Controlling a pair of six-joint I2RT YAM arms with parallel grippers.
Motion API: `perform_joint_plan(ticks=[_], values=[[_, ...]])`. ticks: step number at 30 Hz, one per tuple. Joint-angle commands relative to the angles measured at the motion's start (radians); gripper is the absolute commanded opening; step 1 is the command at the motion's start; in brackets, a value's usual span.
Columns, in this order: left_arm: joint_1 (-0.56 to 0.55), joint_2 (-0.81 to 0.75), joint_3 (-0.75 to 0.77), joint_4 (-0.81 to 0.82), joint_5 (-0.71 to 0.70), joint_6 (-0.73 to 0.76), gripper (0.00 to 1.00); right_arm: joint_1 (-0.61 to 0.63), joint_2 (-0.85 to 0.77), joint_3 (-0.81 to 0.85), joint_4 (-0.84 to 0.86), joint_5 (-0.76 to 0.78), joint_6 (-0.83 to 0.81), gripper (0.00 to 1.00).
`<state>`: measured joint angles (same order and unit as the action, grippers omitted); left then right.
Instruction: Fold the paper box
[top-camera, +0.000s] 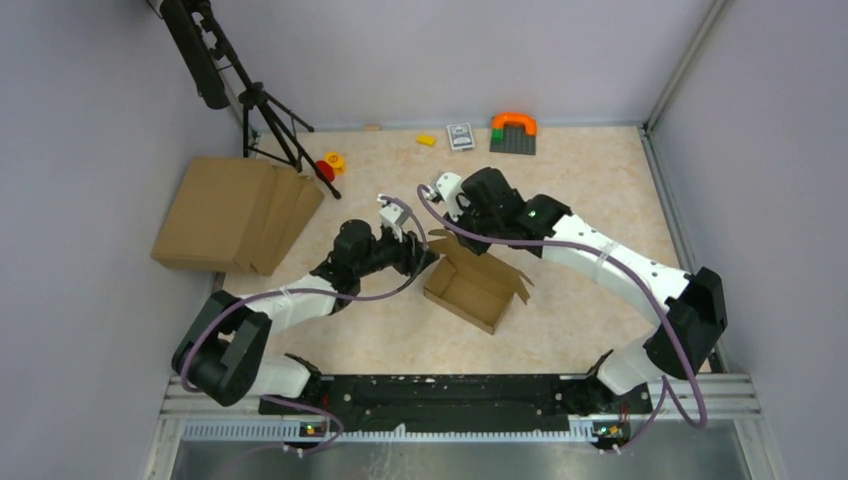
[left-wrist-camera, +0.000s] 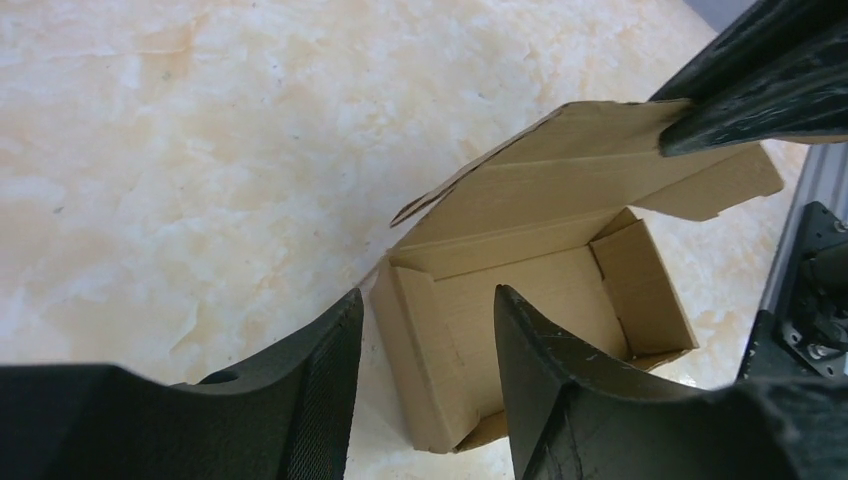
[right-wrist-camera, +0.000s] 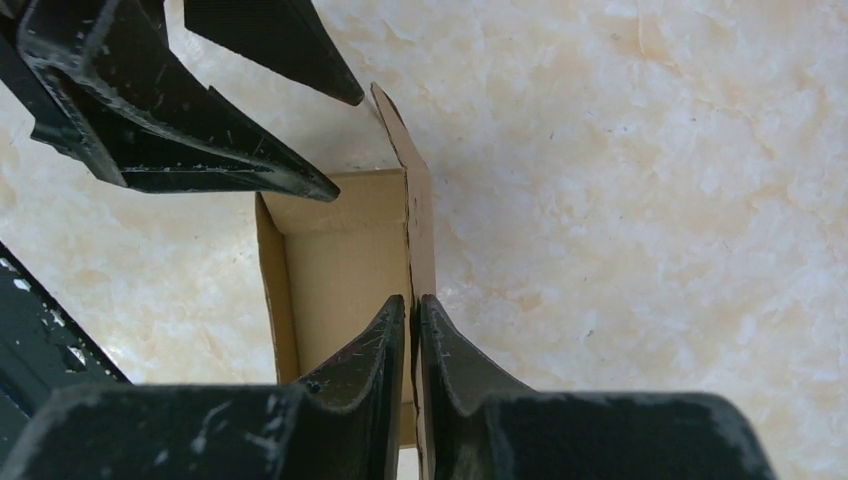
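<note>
The paper box (top-camera: 478, 283) is a small, shallow brown cardboard box lying open on the table, with its lid flap standing up. My right gripper (top-camera: 447, 237) is shut on the box's upright lid flap (right-wrist-camera: 420, 215), one finger inside and one outside (right-wrist-camera: 412, 300). My left gripper (top-camera: 424, 262) is open at the box's left end. In the left wrist view its fingers (left-wrist-camera: 425, 295) straddle the short end wall of the box (left-wrist-camera: 540, 290), one finger over the box floor and one outside. The right fingers (left-wrist-camera: 750, 90) hold the lid flap there.
A pile of flat brown cardboard (top-camera: 235, 212) lies at the far left beside a black tripod (top-camera: 270, 115). Small red and yellow pieces (top-camera: 330, 165), a yellow block (top-camera: 426, 140), a card pack (top-camera: 460, 135) and a grey plate with an orange arch (top-camera: 513, 133) line the back edge.
</note>
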<state>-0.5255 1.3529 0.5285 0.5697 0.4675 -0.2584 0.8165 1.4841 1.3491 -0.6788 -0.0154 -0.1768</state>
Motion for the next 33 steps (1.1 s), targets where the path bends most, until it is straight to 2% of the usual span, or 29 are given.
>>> perform_joint_plan(ticks=[1, 5, 9, 13, 20, 24, 29, 33], values=[[-0.001, -0.037, 0.036, -0.06, -0.083, 0.054, 0.53, 0.027, -0.003, 0.021, 0.008, 0.039, 0.03, 0.1], [0.001, -0.061, 0.023, -0.09, -0.184, 0.091, 0.58, 0.03, 0.006, 0.027, 0.006, 0.056, 0.051, 0.08], [0.0, -0.038, 0.046, -0.066, -0.078, 0.16, 0.59, 0.033, 0.016, 0.027, 0.013, 0.047, 0.061, 0.08], [0.0, 0.007, 0.093, -0.077, 0.024, 0.18, 0.54, 0.037, 0.031, 0.034, 0.013, 0.052, 0.073, 0.05], [-0.002, 0.02, 0.102, -0.064, 0.06, 0.158, 0.45, 0.046, 0.038, 0.045, 0.011, 0.049, 0.097, 0.04], [-0.002, 0.033, 0.102, -0.07, 0.042, 0.161, 0.51, 0.049, 0.036, 0.044, 0.006, 0.094, 0.104, 0.04], [-0.001, 0.05, 0.102, -0.07, 0.024, 0.164, 0.55, 0.049, 0.02, 0.057, 0.002, 0.172, 0.1, 0.03], [-0.001, 0.09, 0.108, -0.048, 0.016, 0.167, 0.55, 0.049, 0.004, 0.061, 0.002, 0.169, 0.09, 0.05]])
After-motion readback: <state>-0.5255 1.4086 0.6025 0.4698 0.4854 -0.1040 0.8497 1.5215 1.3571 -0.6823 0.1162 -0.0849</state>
